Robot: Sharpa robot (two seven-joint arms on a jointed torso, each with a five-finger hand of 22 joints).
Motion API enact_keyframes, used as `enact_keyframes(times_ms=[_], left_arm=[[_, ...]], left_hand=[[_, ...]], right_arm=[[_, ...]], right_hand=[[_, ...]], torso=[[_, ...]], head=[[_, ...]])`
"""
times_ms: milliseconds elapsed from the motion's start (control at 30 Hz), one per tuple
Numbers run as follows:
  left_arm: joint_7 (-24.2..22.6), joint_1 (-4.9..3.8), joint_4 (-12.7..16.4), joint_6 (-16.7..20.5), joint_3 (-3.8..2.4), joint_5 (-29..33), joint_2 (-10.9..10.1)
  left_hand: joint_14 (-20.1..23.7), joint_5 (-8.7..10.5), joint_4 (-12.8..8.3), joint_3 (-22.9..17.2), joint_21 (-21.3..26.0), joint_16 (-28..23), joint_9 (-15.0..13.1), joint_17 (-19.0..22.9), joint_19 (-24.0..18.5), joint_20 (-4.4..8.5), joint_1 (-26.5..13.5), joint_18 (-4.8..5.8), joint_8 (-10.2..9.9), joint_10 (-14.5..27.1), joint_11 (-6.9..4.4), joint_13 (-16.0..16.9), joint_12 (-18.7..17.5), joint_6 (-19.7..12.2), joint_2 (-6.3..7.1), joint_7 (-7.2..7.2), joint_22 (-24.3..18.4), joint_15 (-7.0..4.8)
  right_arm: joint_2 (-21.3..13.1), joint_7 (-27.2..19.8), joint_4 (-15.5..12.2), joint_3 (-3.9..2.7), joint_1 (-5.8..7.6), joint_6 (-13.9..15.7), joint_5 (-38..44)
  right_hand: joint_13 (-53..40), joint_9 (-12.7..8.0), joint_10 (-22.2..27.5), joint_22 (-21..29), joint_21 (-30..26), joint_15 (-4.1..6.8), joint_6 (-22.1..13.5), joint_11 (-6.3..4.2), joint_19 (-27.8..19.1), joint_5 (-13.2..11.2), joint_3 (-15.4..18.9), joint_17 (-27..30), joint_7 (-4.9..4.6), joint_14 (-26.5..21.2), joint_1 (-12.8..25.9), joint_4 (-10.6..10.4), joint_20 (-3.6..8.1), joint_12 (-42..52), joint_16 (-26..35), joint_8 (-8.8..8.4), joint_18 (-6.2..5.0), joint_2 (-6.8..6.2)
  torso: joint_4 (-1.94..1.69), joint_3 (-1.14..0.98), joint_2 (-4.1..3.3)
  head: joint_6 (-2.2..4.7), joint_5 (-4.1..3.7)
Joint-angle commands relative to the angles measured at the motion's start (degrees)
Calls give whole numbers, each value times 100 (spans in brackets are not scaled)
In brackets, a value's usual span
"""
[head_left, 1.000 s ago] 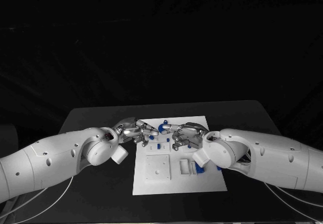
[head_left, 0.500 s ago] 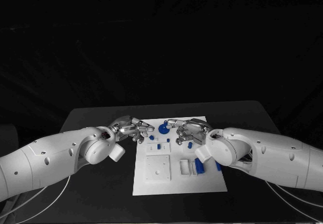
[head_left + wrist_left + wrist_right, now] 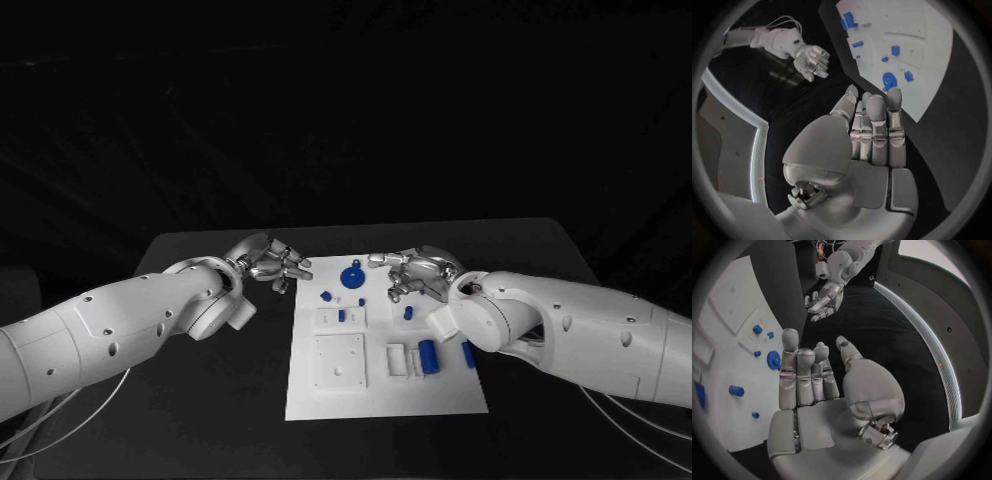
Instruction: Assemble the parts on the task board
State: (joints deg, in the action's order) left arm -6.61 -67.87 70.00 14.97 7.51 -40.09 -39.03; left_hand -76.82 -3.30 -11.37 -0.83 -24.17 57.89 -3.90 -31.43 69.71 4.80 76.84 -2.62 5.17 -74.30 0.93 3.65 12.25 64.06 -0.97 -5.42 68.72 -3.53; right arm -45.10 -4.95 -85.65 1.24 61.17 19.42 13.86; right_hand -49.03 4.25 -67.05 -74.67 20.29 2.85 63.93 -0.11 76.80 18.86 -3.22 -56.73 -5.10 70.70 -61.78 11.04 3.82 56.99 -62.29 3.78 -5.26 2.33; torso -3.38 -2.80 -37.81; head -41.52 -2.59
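The black table (image 3: 216, 400) carries the white task board (image 3: 378, 390) at its middle, lying flat with its long side running away from the robot. Both white arms reach in from the near corners and end at the board's far end.

The left hand (image 3: 270, 264) hovers over the table just off the board's far left corner, apart from it. In the left wrist view its fingers (image 3: 877, 131) lie straight and close side by side, the palm bare and nothing between thumb and fingers. The right hand (image 3: 411, 272) sits over the board's far right part; the right wrist view shows its fingers (image 3: 803, 377) likewise extended together with the thumb set apart, holding nothing.

Between the two hands, on the board's far end, stands the largest blue part, a round disc-like piece (image 3: 352, 272), free of both hands and nearer the right one. Smaller blue parts (image 3: 340, 314) lie scattered just nearer the robot than the disc, and a blue cylinder (image 3: 427, 353) lies beside white blocks toward the board's near right. A square recessed plate (image 3: 338, 362) occupies the board's near left.
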Motion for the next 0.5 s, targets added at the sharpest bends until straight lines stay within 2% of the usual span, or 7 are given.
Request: enact_keyframes(times_ms=[33, 100, 267, 433, 500], left_arm=[[448, -35, -126, 632, -3, -2262, 121], [579, -50, -210, 668, 2, -2778, 205], [916, -78, -352, 639, 31, -3747, 407], [1101, -108, -407, 479, 147, -4338, 577], [1111, -115, -424, 419, 212, -4491, 645]], left_hand=[[-36, 7, -12, 29, 44, -58, -4, 20, 29, -55, 119, -129, 58, -96, 36, -2, -308, -11, -4, 3, -35, 45], [-71, 14, 28, 36, 87, -95, 1, 14, 77, -48, 152, -128, 86, -236, 27, -1, -541, 35, 41, 30, -71, 34], [-123, 26, 102, 86, 187, -72, -1, -15, 181, -50, 105, -130, 73, -159, 65, -8, -669, 80, 111, 39, -99, 50], [-145, 31, 163, 63, 266, -83, 6, -14, 234, -109, 115, -183, -114, 80, 170, -14, -860, 46, 192, -8, -102, 115], [-152, 32, 156, 8, 295, -83, 15, -13, 244, -129, 160, -207, -158, 251, 189, -21, -879, -29, 204, 30, -91, 115]], right_arm=[[10, -215, 50, -8, 4, 55, 650], [16, -235, 72, -12, 6, 61, 751], [30, -271, 98, -23, 10, 78, 982], [43, -294, 113, -34, 11, 98, 1187], [49, -300, 119, -40, 12, 104, 1240]], right_hand=[[14, -8, 56, 1, 35, -2, 14, 4, -41, 16, -5, 15, 12, -57, -85, 60, 7, -31, 38, -16, -67, -3], [23, -9, 63, 3, 34, -4, 10, 3, -47, 16, -2, 30, 10, -69, -109, 108, 6, -38, 51, -17, -66, 3], [50, -10, 83, 5, 33, -8, 0, 8, -62, 18, 21, 47, 5, -84, -119, 177, 1, -60, 66, -16, -65, 19], [69, -11, 97, 9, 30, -10, -7, 8, -70, 22, 27, 61, 3, -99, -129, 213, -1, -75, 79, -19, -65, 28], [82, -11, 104, 11, 28, -11, -9, 9, -73, 23, 33, 70, 2, -104, -128, 230, -2, -85, 85, -17, -65, 30]], torso=[[2, -2, -1], [-1, -1, -2], [0, -6, -3], [3, -4, -3], [5, -7, -5]], head=[[16, 5], [15, 9], [6, 9], [0, 5], [-2, 10]])
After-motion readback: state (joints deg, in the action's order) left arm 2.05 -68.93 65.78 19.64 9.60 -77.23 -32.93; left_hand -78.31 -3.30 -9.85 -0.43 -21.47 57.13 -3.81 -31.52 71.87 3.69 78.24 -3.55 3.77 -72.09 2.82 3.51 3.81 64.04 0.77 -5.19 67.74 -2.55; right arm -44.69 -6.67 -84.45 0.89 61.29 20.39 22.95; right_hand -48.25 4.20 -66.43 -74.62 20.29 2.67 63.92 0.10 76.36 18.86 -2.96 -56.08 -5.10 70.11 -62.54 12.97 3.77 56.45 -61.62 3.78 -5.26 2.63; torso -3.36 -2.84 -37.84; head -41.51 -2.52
